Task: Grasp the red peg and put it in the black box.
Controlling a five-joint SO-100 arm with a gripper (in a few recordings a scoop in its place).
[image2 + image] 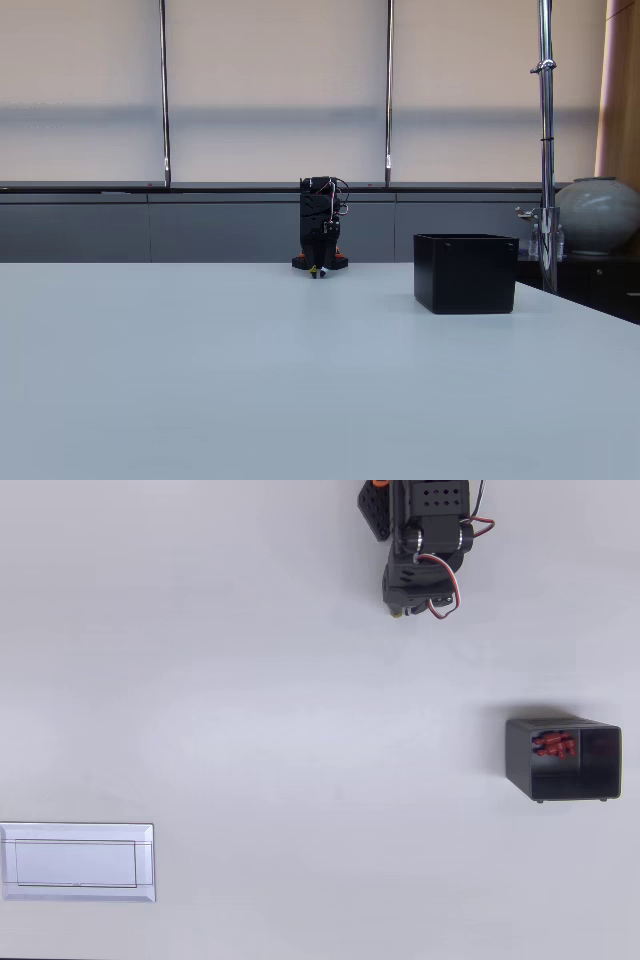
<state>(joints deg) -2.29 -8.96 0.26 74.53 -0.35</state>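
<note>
The black box (pixel 563 781) stands at the right of the white table, open side up. A small cluster of red pegs (pixel 553 744) lies inside it against the far left wall. In the fixed view the black box (pixel 465 272) sits right of centre and its walls hide the inside. My arm is folded at the back edge, with the gripper (pixel 397 609) pointing down at the table, well away from the box. The gripper (pixel 317 270) looks shut, with nothing between its fingers.
A flat pale grey tray (pixel 78 861) lies at the lower left in the overhead view. Beyond the table's right edge stand a metal pole (pixel 545 140) and a round grey vase (pixel 598 215).
</note>
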